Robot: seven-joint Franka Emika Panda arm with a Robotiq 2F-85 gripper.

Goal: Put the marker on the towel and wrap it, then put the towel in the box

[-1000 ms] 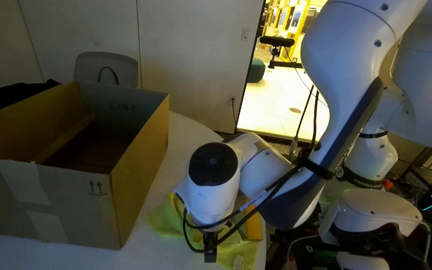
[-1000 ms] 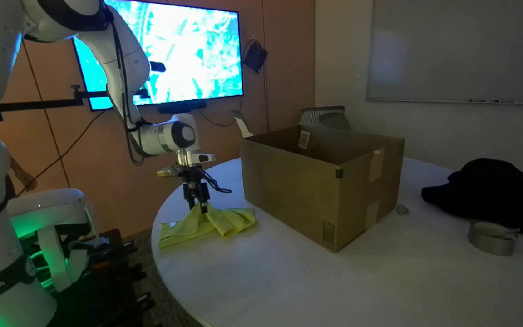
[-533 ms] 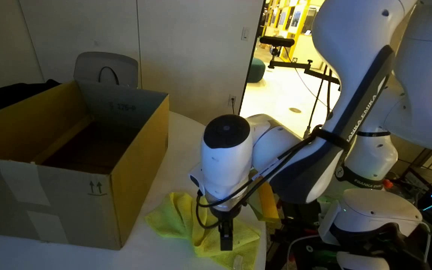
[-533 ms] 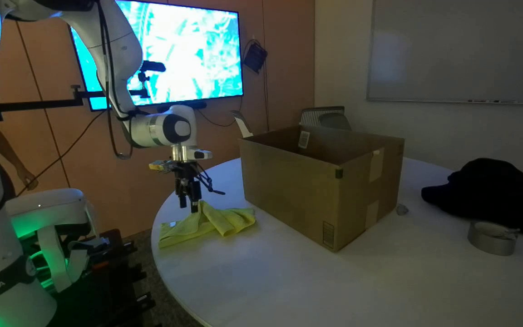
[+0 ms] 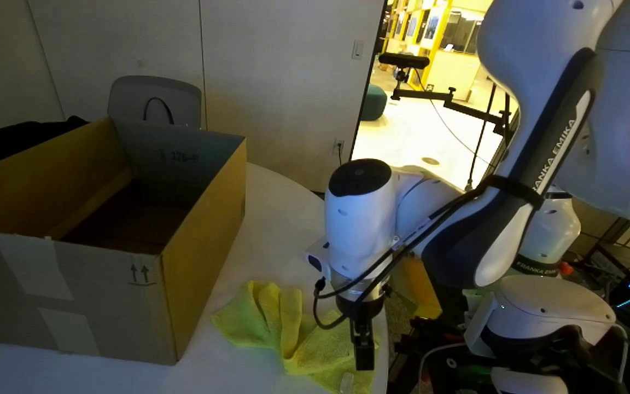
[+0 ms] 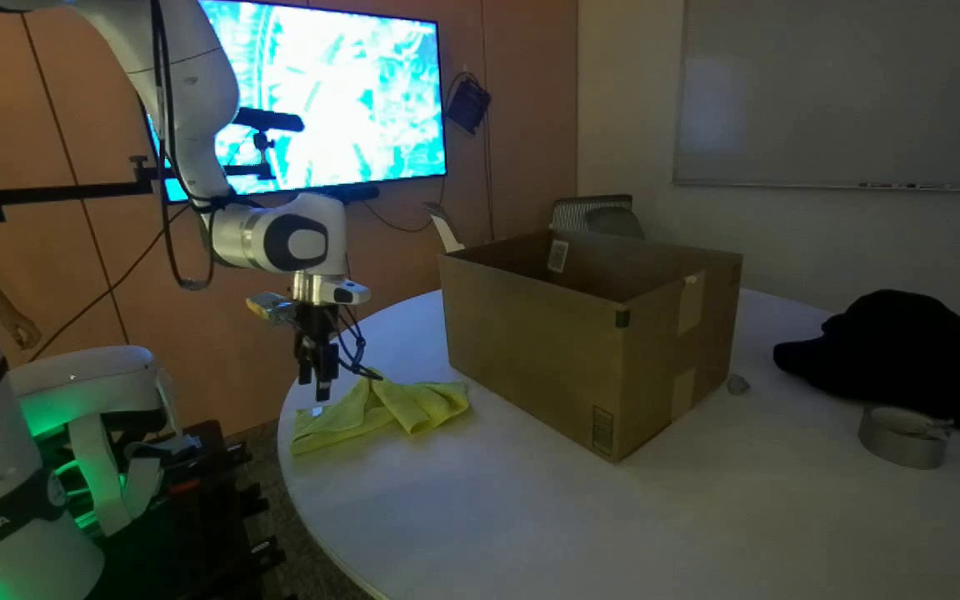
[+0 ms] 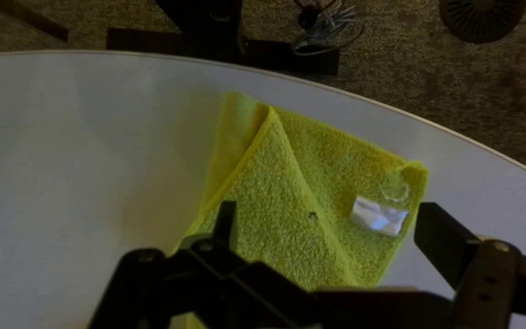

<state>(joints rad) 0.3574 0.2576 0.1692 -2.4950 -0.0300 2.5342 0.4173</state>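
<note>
Near the curved edge of the white worktop [image 6: 530,517], below the claw [image 7: 331,228]: towel [image 7: 286,196], bright yellow, nubby pile, rumpled and partly folded over, white label [image 7: 379,217] close to one corner. Claw: jaws spread wide, just above the towel. Beside the towel, not touching: cardboard box [image 6: 563,350], rectangular, open-topped, interior shadowed, twin arrows [image 5: 144,272] printed on one wall.

An exterior view is looking down across the box [image 5: 107,273] toward a doorway [image 5: 424,137]; an exterior view, farther off and shallower-angled, is facing a screen [image 6: 342,100] and whiteboard [image 6: 847,92]. Both exterior views are sharing box, towel [image 6: 380,412] and arm [image 6: 247,237]; the wrist view, close above, is facing down onto the towel.
</note>
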